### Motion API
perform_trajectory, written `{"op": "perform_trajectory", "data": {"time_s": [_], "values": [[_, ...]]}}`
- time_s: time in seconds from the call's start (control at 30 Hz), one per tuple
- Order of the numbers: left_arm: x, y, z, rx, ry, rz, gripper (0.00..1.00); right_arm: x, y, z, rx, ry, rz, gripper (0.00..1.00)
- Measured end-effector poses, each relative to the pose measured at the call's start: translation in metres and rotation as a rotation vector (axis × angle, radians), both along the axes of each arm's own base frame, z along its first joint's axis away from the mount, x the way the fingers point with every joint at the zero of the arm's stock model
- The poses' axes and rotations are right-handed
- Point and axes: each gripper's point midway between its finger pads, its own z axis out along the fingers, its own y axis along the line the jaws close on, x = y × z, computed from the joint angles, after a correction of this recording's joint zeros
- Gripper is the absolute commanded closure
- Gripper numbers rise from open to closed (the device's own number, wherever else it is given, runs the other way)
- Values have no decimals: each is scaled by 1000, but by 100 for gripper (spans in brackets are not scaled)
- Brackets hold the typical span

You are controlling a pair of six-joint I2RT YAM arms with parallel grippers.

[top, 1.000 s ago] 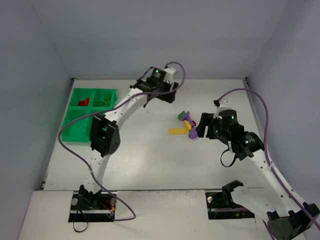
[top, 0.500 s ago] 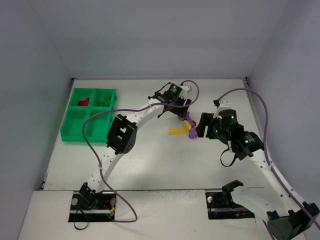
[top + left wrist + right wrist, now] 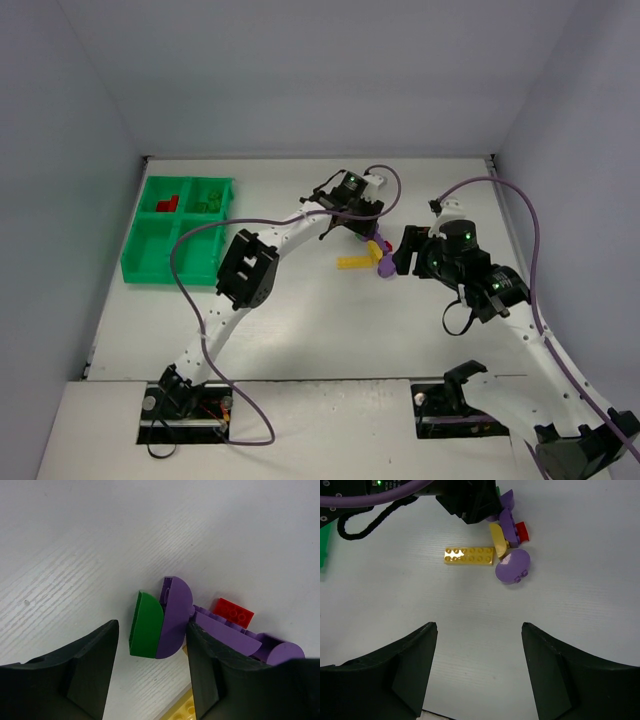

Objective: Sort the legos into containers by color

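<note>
While the tray [image 3: 140,262] sits far left of the lego pile, the left tool [image 3: 152,672] hovers part open and empty, straddling the pile's green brick [image 3: 146,625] and touching purple brick [image 3: 174,616]. Narrow onto green alone. Right tool [image 3: 479,672] open, empty.

Count of items visible:

- Green plastic tray [image 3: 150,268]: one, four square compartments in two-by-two layout.
- Red plastic bricks: one cluster in far-left compartment [image 3: 167,204], number unclear; one small flat red brick in centre pile [image 3: 233,612]. 
- Green plastic bricks: cluster in far-right compartment [image 3: 208,201], number unclear; one rounded green brick in pile [image 3: 145,625].
- Purple plastic bricks: at least three in pile, incl. half-round purple piece [image 3: 173,616] and round purple piece [image 3: 512,565].
- Yellow plastic bricks: two; long studded yellow brick [image 3: 469,556], curved yellow piece [image 3: 498,538].
</note>
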Motion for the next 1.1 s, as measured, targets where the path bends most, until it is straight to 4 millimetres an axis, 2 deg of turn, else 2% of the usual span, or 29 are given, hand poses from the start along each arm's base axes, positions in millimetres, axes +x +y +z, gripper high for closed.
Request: {"op": "perform_trajectory", "data": {"time_s": [0.13, 0.23, 0.27, 0.3, 0.43, 0.57, 0.67, 0.77, 0.87, 0.9, 0.93, 0.97, 1.0, 1.03, 1.1], "values": [[-5, 1, -2, -2, 12, -10, 51, 0, 0, 0, 0, 0, 0, 35], [-10, 5, -9, 9, 25, -10, 64, 0, 0, 0, 0, 0, 0, 35], [-10, 6, -8, 7, 23, -10, 74, 0, 0, 0, 1, 0, -1, 35], [-12, 8, -8, 11, 25, -8, 79, 0, 0, 0, 2, 1, -2, 35], [-18, 18, -10, 37, 28, 1, 90, 0, 0, 0, 3, 1, -2, 35], [-29, 35, -18, 84, 43, 25, 93, 0, 0, 0, 3, 1, -2, 35], [-43, 60, -17, 125, 55, 55, 94, 0, 0, 0, 4, 1, -1, 35], [-56, 83, -2, 133, 52, 89, 95, 0, 2, 0, 7, 4, 4, 35], [-71, 102, 22, 112, 30, 123, 95, 3, 4, -1, 13, 5, 9, 36], [-77, 108, 30, 100, 24, 134, 92, 3, 6, -2, 15, 8, 12, 36], [-82, 112, 36, 90, 18, 142, 74, 4, 7, -2, 17, 10, 15, 36], [-86, 117, 44, 80, 7, 151, 67, 5, 8, -3, 19, 13, 16, 36], [-88, 119, 51, 69, -1, 163, 62, 6, 8, -4, 21, 14, 16, 36], [-90, 122, 58, 59, -6, 178, 52, 8, 10, -4, 24, 15, 13, 37], [-89, 123, 69, 37, -18, 204, 42, 13, 12, -6, 26, 16, 14, 37]]}}
